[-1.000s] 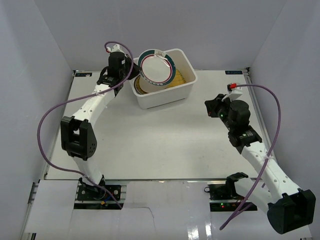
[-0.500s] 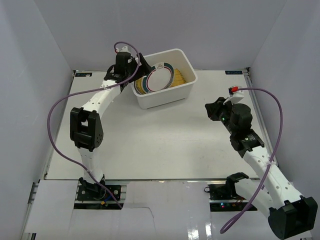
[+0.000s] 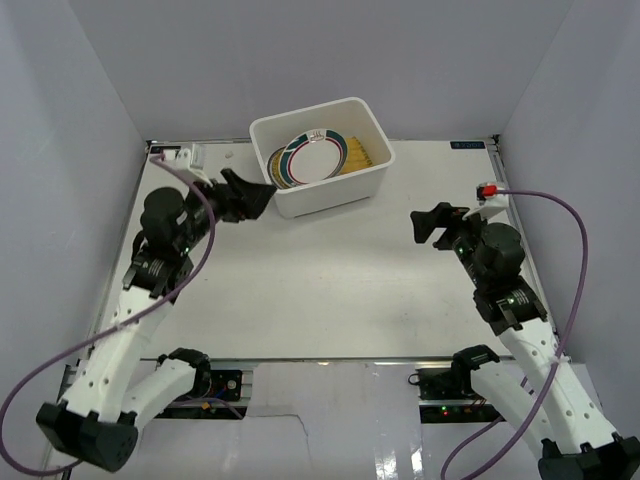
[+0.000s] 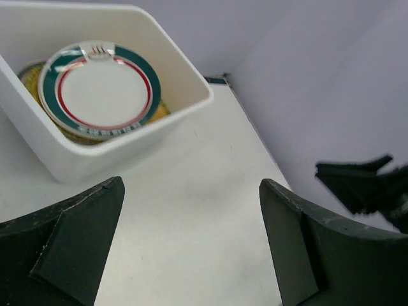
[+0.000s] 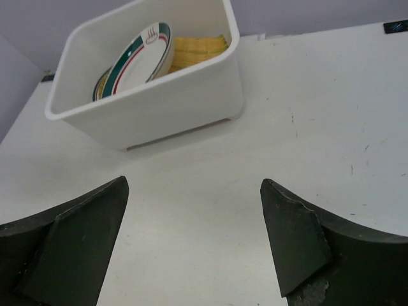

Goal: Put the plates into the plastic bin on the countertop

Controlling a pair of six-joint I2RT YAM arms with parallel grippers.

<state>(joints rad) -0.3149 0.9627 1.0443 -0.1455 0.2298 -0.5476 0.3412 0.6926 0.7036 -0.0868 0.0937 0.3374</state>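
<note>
The white plastic bin [image 3: 322, 203] stands at the back of the countertop [image 3: 330, 290]. Inside it a white plate with a green and red rim [image 3: 313, 155] leans on top of other plates, with a yellow woven-look one [image 3: 358, 153] beside it. My left gripper [image 3: 258, 200] is open and empty, just left of the bin's near corner. The left wrist view shows the rimmed plate [image 4: 102, 89] in the bin [image 4: 127, 153] beyond the open left gripper [image 4: 191, 185]. My right gripper [image 3: 432, 226] is open and empty, right of the bin. Its wrist view shows the right gripper [image 5: 193, 182], bin [image 5: 172, 108] and tilted plate [image 5: 137, 60].
White walls close in the countertop on the left, back and right. Purple cables loop from both wrists. The right gripper's fingertips [image 4: 357, 185] show across the table in the left wrist view.
The left gripper let the rimmed plate go into the bin, opened and drew back to the left. The plate settled lower in the bin. The right gripper opened and shifted slightly right.
</note>
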